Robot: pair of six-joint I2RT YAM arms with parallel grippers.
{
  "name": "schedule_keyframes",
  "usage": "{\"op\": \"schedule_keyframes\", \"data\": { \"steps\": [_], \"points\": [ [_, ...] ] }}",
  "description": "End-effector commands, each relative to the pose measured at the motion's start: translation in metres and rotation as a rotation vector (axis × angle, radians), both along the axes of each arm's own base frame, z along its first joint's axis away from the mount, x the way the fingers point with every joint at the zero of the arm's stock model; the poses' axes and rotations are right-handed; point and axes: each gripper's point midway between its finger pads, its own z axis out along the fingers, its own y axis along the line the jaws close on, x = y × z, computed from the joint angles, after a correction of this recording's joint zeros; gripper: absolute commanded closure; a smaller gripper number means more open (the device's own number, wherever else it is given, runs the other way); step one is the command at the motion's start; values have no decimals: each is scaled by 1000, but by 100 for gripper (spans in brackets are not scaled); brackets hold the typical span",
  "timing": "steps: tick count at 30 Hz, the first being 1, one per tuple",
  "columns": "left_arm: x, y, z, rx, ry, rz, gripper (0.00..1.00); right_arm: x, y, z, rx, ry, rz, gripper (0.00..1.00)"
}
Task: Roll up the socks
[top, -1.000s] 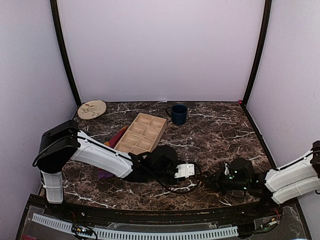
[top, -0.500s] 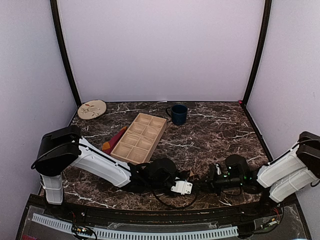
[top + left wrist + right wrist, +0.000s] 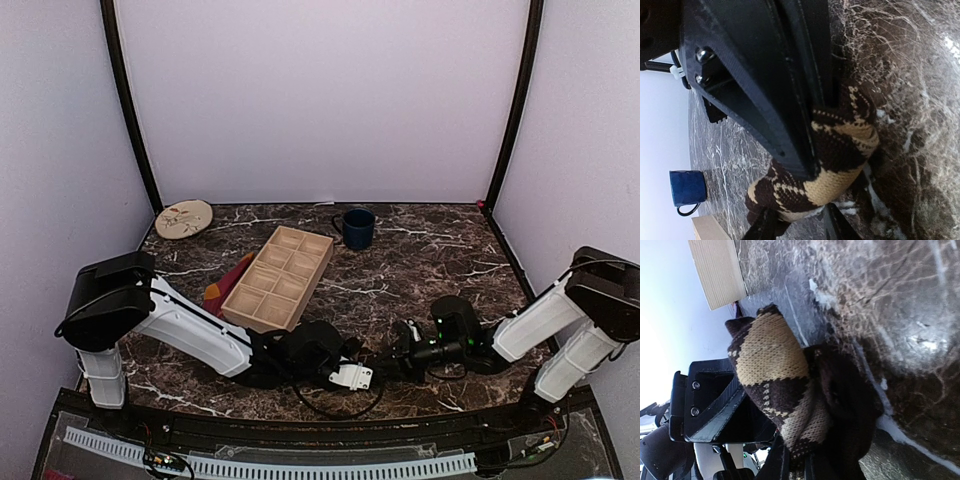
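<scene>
Brown sock [image 3: 840, 150] lies bunched at the front edge of the table [image 3: 450, 260]. My left gripper [image 3: 372, 371] is part open around it and my right gripper [image 3: 399, 364] pinches its end. Both have come closer together, so I think the roll is tightening.

The tray [image 3: 283, 275] is bordered on the bench [image 3: 440, 255] by the mug [image 3: 357, 228] behind, one sock [image 3: 226, 283] left, the other sock [image 3: 840, 160] in front.

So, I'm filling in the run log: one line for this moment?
argyle sock: bunched | left jaws: part open around it | right jaws: shut on it | striped sock: beside tray, untouched
</scene>
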Motion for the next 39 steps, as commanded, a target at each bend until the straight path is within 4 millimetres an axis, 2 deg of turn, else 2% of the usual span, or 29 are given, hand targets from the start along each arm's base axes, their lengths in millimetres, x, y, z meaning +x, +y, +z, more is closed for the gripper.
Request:
{"op": "schedule_keyframes", "data": {
  "steps": [1, 12, 22, 29, 39],
  "points": [
    [0, -1, 23, -41, -38, -12, 65, -7, 7, 7, 30, -4, 75, 100],
    [-10, -14, 20, -47, -5, -88, 64, -19, -13, 0, 26, 34, 25, 100],
    [-25, -27, 7, 0, 92, -165, 64, -26, -19, -2, 56, 57, 18, 100],
    [-38, -19, -11, 91, 177, -198, 64, -30, -22, -4, 66, 69, 15, 100],
    [-47, -24, -14, 116, 240, -230, 63, -31, -22, -4, 78, 79, 17, 100]
  ]
}}
